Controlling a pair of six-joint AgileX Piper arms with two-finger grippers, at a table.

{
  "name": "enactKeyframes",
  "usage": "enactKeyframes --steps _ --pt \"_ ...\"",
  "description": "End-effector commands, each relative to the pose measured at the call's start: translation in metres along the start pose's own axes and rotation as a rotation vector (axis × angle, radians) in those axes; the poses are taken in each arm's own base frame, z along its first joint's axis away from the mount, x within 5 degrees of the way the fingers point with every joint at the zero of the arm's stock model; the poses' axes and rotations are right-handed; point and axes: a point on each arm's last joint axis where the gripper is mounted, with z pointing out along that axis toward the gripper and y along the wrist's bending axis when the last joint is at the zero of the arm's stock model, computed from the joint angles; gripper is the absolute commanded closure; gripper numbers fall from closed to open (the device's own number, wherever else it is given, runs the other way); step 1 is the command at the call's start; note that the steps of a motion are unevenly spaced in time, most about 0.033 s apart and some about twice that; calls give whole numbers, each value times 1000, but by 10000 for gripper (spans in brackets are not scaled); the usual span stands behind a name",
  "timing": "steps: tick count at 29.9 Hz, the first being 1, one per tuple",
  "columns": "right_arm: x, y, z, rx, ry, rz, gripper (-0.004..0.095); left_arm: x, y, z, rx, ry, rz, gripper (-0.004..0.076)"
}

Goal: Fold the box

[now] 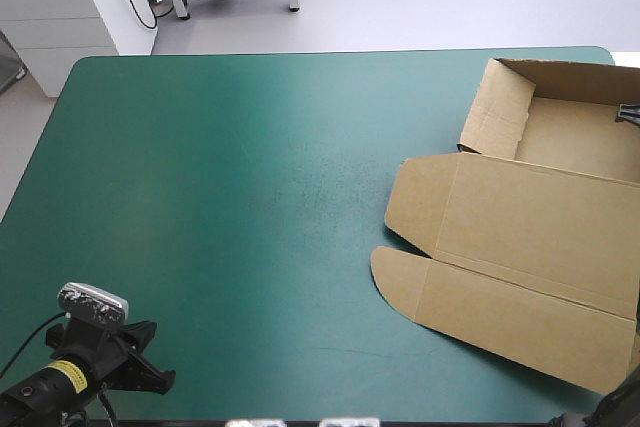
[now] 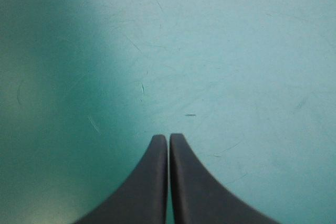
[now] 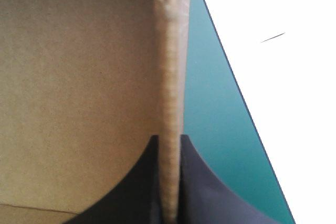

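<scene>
The box lies on the far right part of the cover, and its right side goes out of the high view. I judge the work as partly done. The far half of the box already has the form of a tray: a left wall and a far wall stand up around its floor. The near half, the lid with its two rounded flaps, lies flat on the cover. I cannot tell whether the standing walls are tucked in and locked.

The right gripper is at the right side of the tray. Its fingers are pressed together on a standing board edge, with the sheet between them. The brown inner face is on one side of this edge and a narrow strip of cover on the other. What is left, I think, is to fix this wall and to make the other walls firm.

The table's right edge runs close beside the held wall, so there is little room to move on that side of the box. The near right corner of the box also comes close to the table's near edge. To the left of the box the cover is wide and bare, which gives good room for pushing or turning.

The left gripper is well apart from the box, to its near left. Its fingers are together and hold nothing.
</scene>
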Motion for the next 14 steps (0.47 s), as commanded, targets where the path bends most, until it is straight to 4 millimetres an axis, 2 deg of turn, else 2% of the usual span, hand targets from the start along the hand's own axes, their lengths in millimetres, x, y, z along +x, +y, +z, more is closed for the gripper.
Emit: enactKeyframes --steps 1,5,7,12,14 --pt "2 -11 -27 16 -66 18 826 -11 -1 -5 11 -71 -1 731" --pt "2 -11 -24 9 -68 21 568 -11 -1 -5 11 -71 -1 731" --pt "1 -11 -24 9 -76 21 481 -11 -1 -5 11 -71 -1 731" --pt "4 -13 -27 24 -61 17 464 -11 -1 -5 10 -71 0 731" --pt "5 -14 -36 25 -82 20 465 -11 -1 -5 10 -71 0 731"
